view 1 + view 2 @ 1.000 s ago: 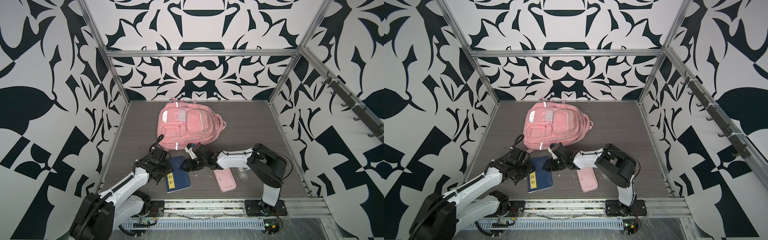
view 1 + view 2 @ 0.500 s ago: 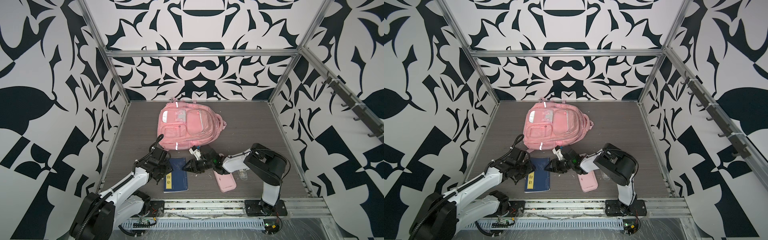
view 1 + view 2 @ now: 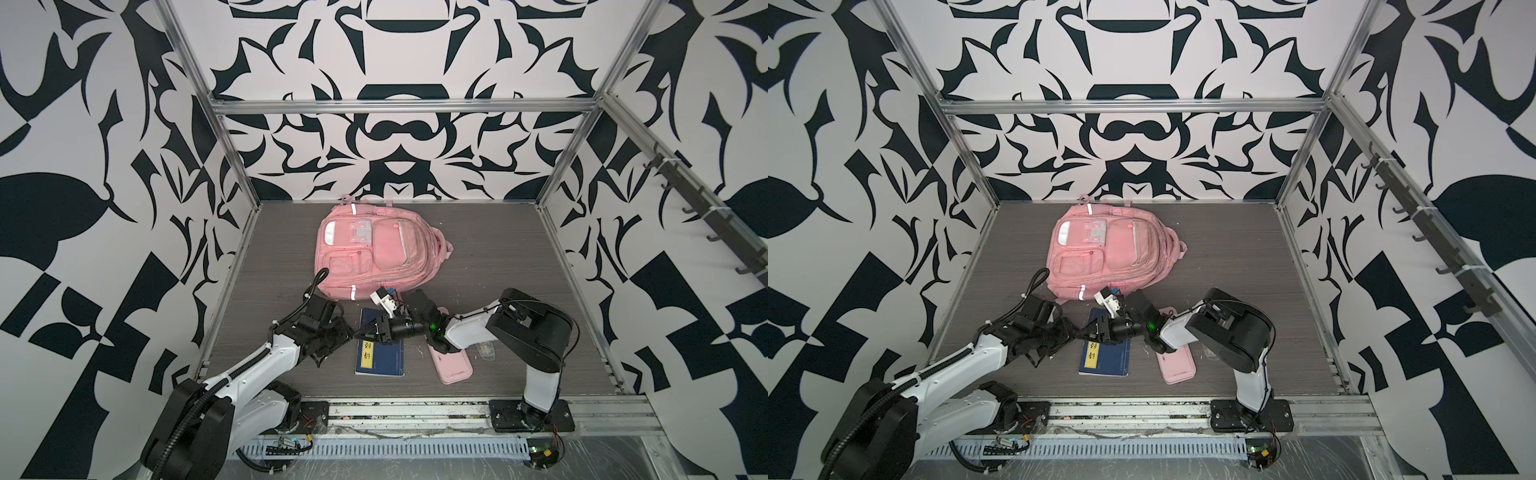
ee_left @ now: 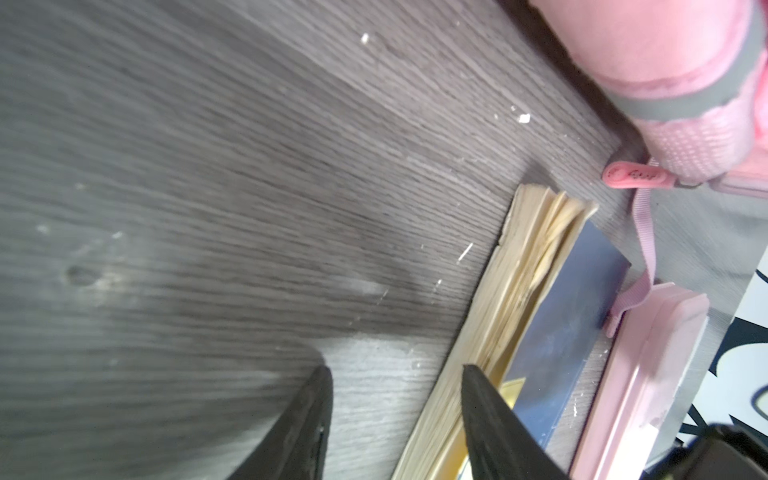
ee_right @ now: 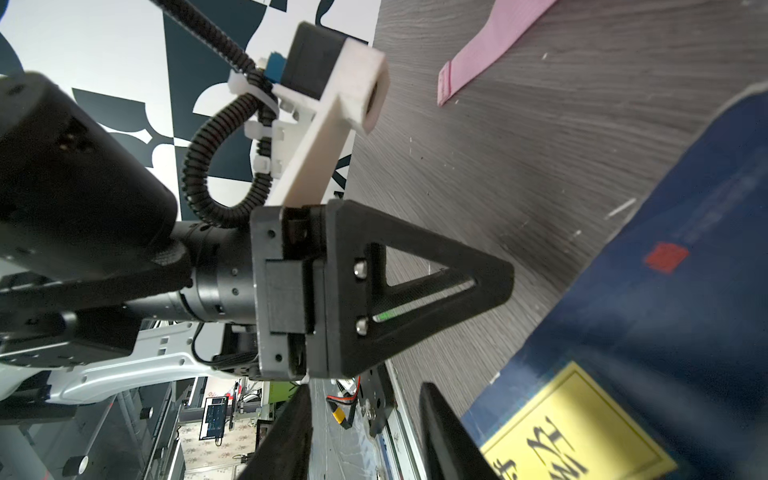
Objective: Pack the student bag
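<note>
Bag (image 3: 374, 249) lies flat toward the back of the table (image 3: 498, 257); blue book (image 3: 382, 357) just in front of it, pencil case (image 3: 451, 365) beside the book; left gripper (image 4: 395, 370) moderately wide at the book's page edge, holding nothing; right gripper (image 5: 365, 390) likewise parted over the book, empty.

Both top views look steeply down from high above the near edge, sharing almost the whole table (image 3: 498, 249). The left wrist camera skims the tabletop, facing right toward the blue book (image 4: 582, 311) and the student bag (image 4: 665, 62). The right wrist camera, higher up, faces left across that book at the left arm (image 5: 83, 166).
</note>
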Available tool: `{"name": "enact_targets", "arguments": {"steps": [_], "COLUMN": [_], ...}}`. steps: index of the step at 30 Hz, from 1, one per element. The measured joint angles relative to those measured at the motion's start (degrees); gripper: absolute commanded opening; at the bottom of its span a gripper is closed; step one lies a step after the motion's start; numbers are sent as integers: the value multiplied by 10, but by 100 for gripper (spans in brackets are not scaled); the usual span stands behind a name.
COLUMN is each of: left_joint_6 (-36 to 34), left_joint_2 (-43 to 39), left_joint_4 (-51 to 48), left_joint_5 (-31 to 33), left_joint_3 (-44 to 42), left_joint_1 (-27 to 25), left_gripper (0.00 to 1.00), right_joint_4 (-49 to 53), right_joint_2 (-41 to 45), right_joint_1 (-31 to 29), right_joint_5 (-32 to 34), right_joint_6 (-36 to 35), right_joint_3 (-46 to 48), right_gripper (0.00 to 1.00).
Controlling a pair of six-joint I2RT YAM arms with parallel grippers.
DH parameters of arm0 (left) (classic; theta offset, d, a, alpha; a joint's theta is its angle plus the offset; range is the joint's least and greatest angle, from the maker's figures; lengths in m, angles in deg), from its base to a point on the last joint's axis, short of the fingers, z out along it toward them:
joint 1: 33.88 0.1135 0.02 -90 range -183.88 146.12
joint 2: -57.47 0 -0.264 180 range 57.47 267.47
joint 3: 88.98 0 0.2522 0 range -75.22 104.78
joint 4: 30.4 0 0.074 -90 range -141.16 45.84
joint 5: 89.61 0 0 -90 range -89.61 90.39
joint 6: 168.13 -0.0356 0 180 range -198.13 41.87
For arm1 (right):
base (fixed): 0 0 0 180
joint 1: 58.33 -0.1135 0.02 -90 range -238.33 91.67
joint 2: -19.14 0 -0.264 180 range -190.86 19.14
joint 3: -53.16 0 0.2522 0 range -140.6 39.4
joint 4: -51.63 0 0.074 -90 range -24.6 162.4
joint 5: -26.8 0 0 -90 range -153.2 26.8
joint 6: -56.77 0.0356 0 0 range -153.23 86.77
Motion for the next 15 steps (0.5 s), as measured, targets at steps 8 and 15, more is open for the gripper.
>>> {"name": "enact_targets", "arguments": {"steps": [8, 15], "left_joint_6": [-25, -73], "left_joint_2": [-16, -45], "left_joint_4": [0, -4], "left_joint_5": [-15, -48], "left_joint_3": [-5, -8], "left_joint_1": [-1, -14], "left_gripper": [56, 57], "right_joint_4": [373, 516], "right_joint_2": [148, 196], "right_joint_1": [9, 12], "right_joint_5": [116, 207], "right_joint_6": [-151, -190], "right_joint_3": [-33, -23], "right_gripper": [66, 65]}}
